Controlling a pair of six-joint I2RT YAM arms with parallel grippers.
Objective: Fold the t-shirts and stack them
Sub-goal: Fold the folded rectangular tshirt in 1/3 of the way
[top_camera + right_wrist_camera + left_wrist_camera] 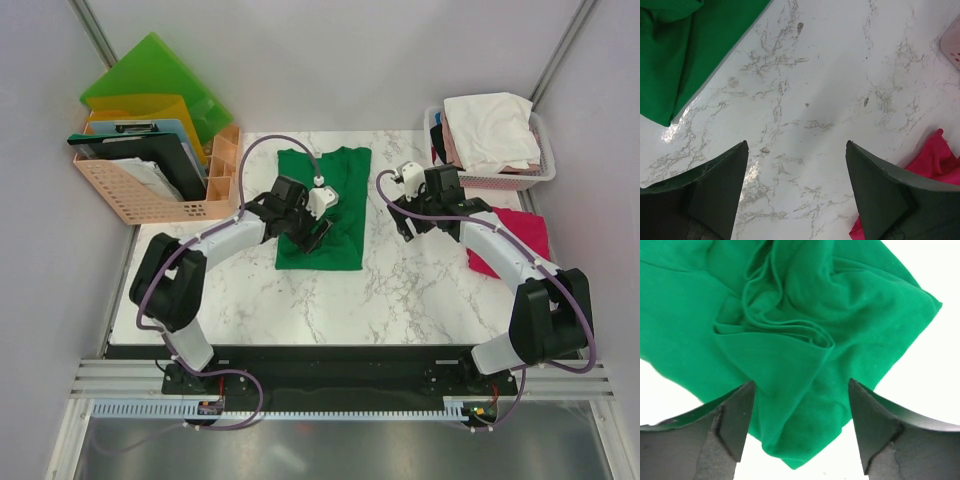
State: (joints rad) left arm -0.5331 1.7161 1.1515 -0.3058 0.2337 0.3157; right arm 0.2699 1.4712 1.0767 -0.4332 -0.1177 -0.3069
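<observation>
**Item: t-shirt folding, state of progress.**

- Green t-shirt [350, 200]: laid flat at the middle of the counter [420, 290] and narrowed to a long strip. In the left wrist view a bunched, rumpled fold is seen near its middle. It is judged partly folded, not finished.
- Magenta t-shirt [520, 230]: left crumpled at the right edge of the counter, partly under the right arm. No fold is seen in it.
- White t-shirt [490, 125] and pale pink t-shirt [452, 145]: heaped loosely in the basket [500, 182] at the far right corner, not yet taken out.
- Stack: none begun. Most of the task is judged outstanding.
- Left gripper [312, 228]: held over the green t-shirt, fingers [735, 415] spread apart, nothing grasped.
- Right gripper [395, 210]: held over bare marble between the green and magenta shirts, fingers [720, 185] likewise spread, nothing grasped.

**Surface:** white marble-patterned top with grey veins and a slight gloss.

**Room:** pale plain walls on three sides. A peach desk organiser [140, 195] with clipboards and a green folder [150, 75] is kept at the far left corner.
</observation>
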